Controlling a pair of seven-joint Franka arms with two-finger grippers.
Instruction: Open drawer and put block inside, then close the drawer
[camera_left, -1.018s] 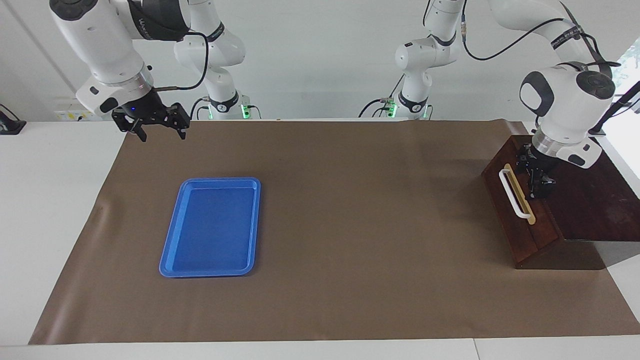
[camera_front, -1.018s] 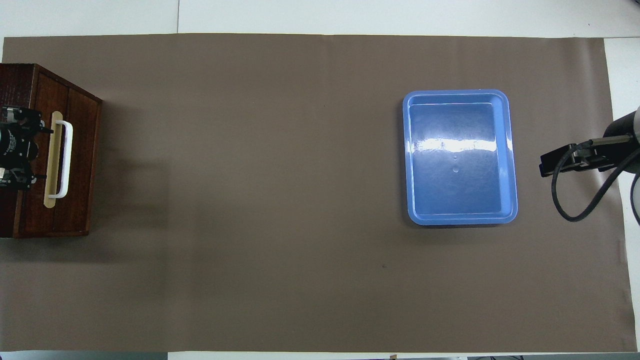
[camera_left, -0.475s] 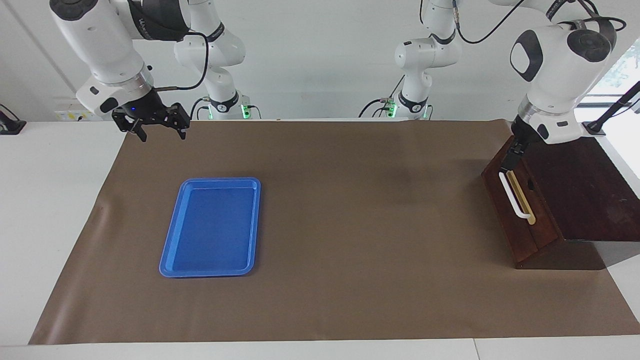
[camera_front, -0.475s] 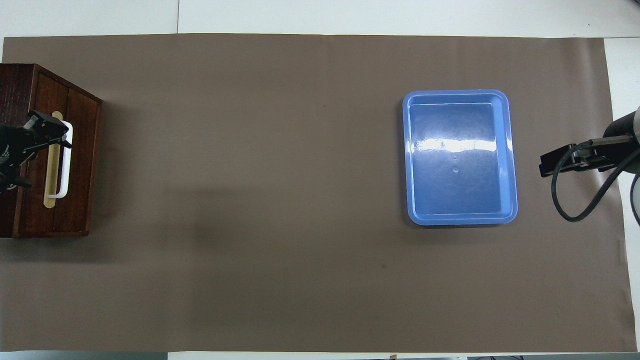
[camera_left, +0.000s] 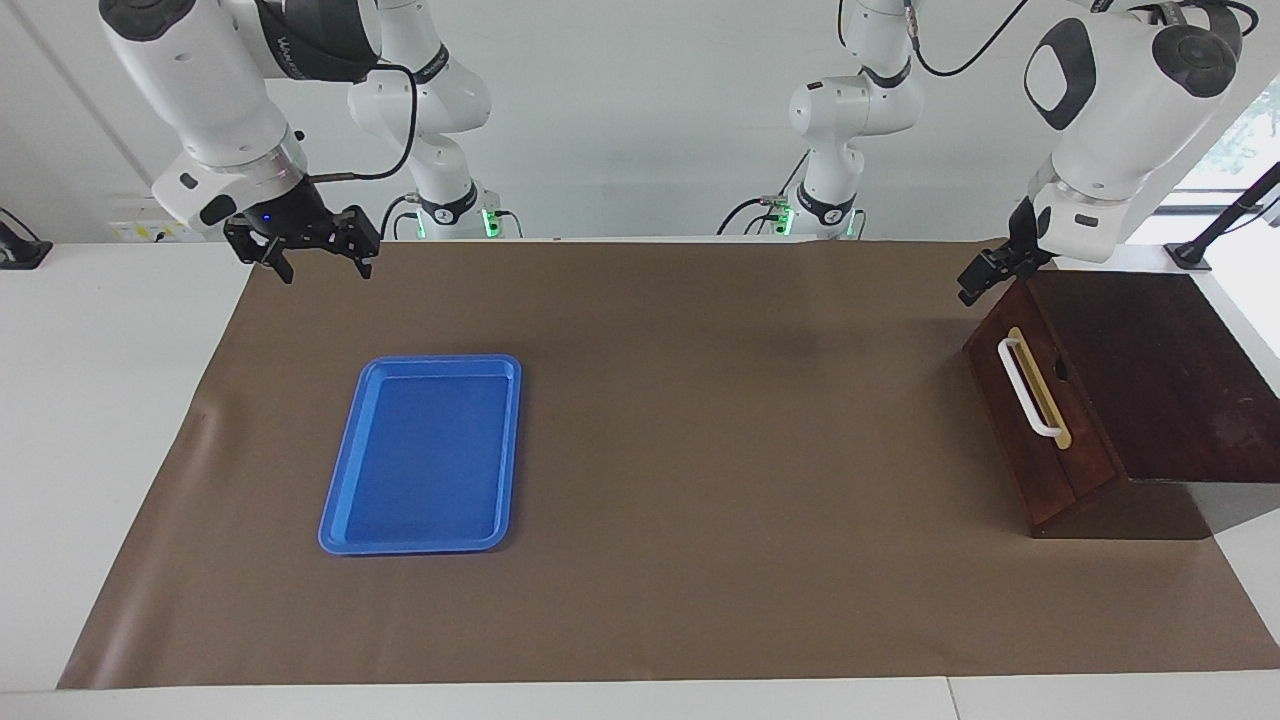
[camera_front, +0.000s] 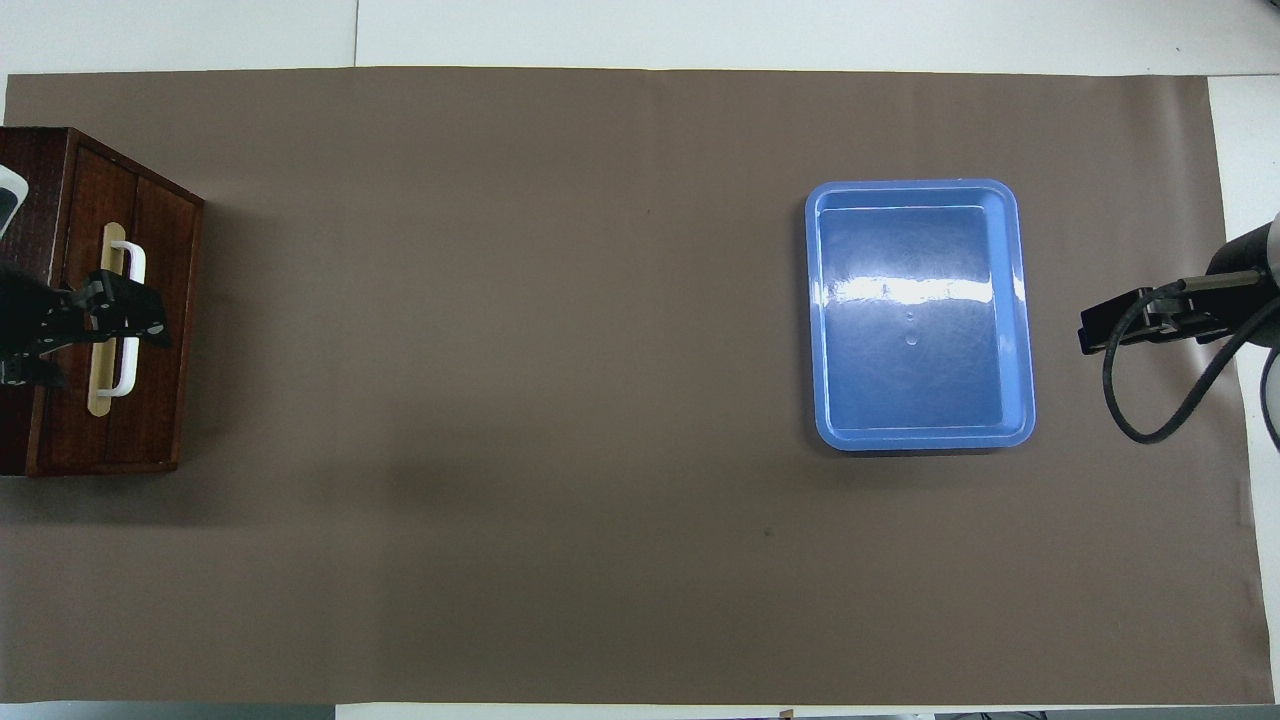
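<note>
The dark wooden drawer (camera_left: 1035, 455) is pushed in flush with its box at the left arm's end of the table; its white bar handle (camera_left: 1022, 388) faces the mat. It also shows in the overhead view (camera_front: 165, 400). My left gripper (camera_left: 985, 272) hangs in the air, clear of the box, over the drawer front (camera_front: 120, 315). My right gripper (camera_left: 315, 262) waits, open and empty, above the mat's edge at the right arm's end. The yellow block is out of view.
A flat blue tray (camera_left: 420, 455) lies empty on the brown mat (camera_left: 700, 450) toward the right arm's end; it also shows in the overhead view (camera_front: 920, 315). The dark box's top (camera_left: 1160, 370) stands high at the table's end.
My left gripper has left the drawer front beside the handle and risen up and away from the box. The drawer, tray and right arm have not moved.
</note>
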